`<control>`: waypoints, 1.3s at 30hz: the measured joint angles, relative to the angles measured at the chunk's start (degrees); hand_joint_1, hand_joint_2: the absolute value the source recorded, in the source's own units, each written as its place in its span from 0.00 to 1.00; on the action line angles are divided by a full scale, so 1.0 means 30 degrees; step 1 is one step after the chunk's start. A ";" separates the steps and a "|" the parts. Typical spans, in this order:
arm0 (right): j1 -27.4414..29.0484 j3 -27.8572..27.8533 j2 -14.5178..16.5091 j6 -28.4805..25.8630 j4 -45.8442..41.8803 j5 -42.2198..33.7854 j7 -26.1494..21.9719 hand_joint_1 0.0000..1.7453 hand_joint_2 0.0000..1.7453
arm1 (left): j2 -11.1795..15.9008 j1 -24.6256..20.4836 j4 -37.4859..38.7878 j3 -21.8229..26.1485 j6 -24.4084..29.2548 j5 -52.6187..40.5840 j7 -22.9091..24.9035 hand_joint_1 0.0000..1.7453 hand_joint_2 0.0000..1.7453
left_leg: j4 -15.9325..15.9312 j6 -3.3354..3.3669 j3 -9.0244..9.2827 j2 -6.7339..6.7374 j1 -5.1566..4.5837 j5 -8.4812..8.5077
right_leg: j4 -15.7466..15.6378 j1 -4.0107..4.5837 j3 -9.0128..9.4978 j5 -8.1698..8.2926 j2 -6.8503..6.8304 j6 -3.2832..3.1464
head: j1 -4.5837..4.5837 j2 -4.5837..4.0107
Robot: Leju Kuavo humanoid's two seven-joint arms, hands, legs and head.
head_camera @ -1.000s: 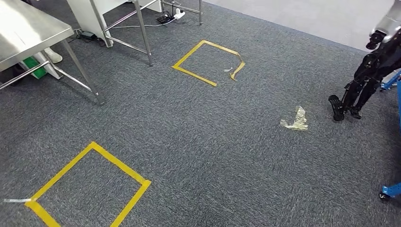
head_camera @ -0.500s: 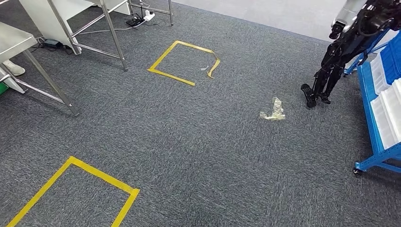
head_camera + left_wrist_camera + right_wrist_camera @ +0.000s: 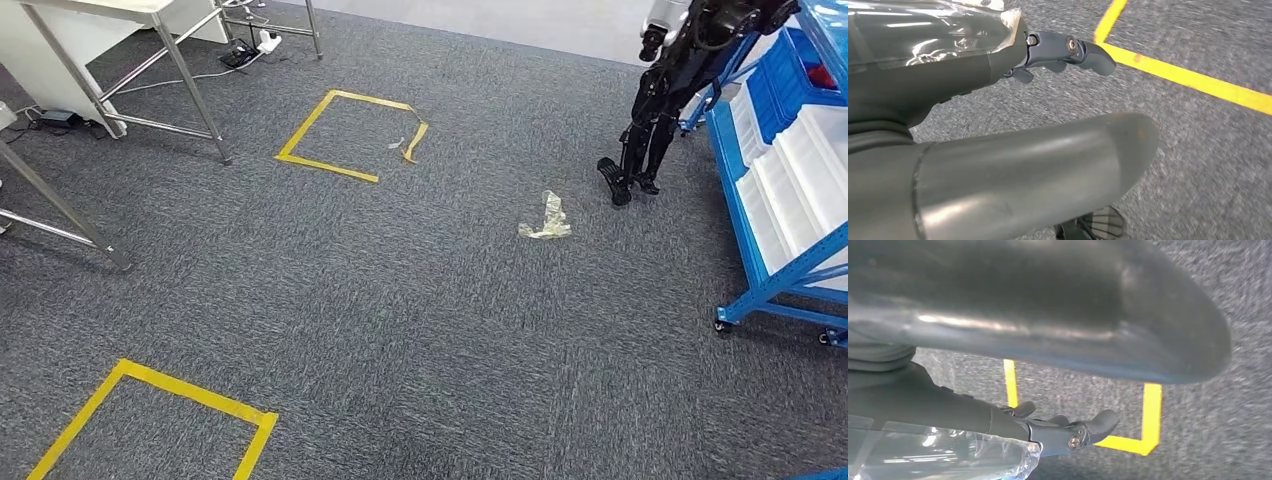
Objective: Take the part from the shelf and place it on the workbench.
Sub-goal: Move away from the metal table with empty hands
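From the head view, a blue shelf (image 3: 775,215) with white bins stands at right; the part may be the red item (image 3: 820,75), though it's too small to confirm. Left wrist view: left hand (image 3: 1013,100) released, grasping nothing, above yellow tape (image 3: 1188,80). Right wrist view: right hand (image 3: 1048,390) likewise loose over carpet.

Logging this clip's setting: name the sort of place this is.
Probably a robotics lab or test workshop: yellow tape squares mark the grey carpet, a blue wheeled shelf rack holds bins, and another humanoid robot stands beside it.
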 joint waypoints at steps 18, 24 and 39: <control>0.0036 -0.0013 0.0104 -0.0035 0.0005 0.0031 -0.0066 0.00 0.00 | 0.0033 0.0021 -0.0031 -0.0013 0.0033 -0.0162 0.0140 0.00 0.00 | -0.0319 0.0697 -0.0276 -0.1216 0.0153 0.0675 | 0.4175 -0.0097 -0.2217 -0.1901 0.0813 0.0408 | 0.0213 0.0000; 0.0064 -0.0013 0.0113 -0.0005 0.0002 0.0075 -0.0067 0.00 0.00 | 0.0047 0.0022 -0.0031 -0.0013 0.0033 -0.0142 0.0169 0.00 0.00 | -0.0314 0.0564 -0.0144 -0.0229 0.0044 0.0536 | 0.2128 -0.0111 -0.1116 -0.0948 -0.0109 0.0902 | 0.0410 0.0000; -0.0011 -0.0017 0.0056 0.0066 -0.0002 0.0284 -0.0031 0.00 0.00 | 0.0100 0.0115 -0.0038 0.0011 0.0018 0.0071 0.0262 0.00 0.00 | 0.1768 -0.0118 -0.1367 -0.1844 0.0190 0.0122 | 0.0283 -0.0015 0.0059 -0.0102 0.1640 -0.0246 | 0.0070 0.0000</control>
